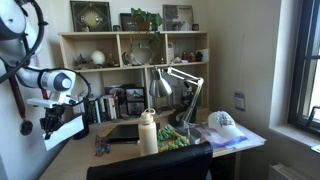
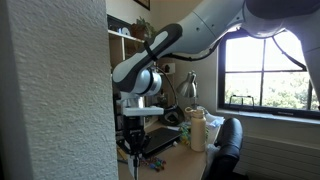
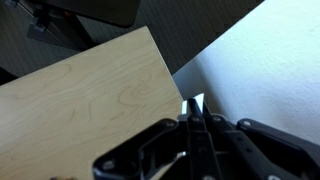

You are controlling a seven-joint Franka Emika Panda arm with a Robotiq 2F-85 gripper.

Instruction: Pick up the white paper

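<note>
My gripper (image 1: 50,124) hangs above the left end of the wooden desk (image 1: 80,160) and is shut on the white paper (image 1: 64,131), a thin plain sheet that sticks out below and beside the fingers. In the wrist view the jaws (image 3: 193,112) are pressed together. Only a narrow white edge of the paper (image 3: 192,103) shows between their tips, above the desk corner (image 3: 90,100). The gripper (image 2: 135,140) also shows in an exterior view, pointing down close to the wall; I can make out the paper there.
A white bottle (image 1: 148,133) stands mid-desk in both exterior views (image 2: 197,130). A white cap (image 1: 222,122) lies on pale papers (image 1: 238,138) at the right. A desk lamp (image 1: 180,85), shelf (image 1: 130,60) and black chair (image 1: 150,166) are nearby. A wall (image 2: 50,90) is close beside the arm.
</note>
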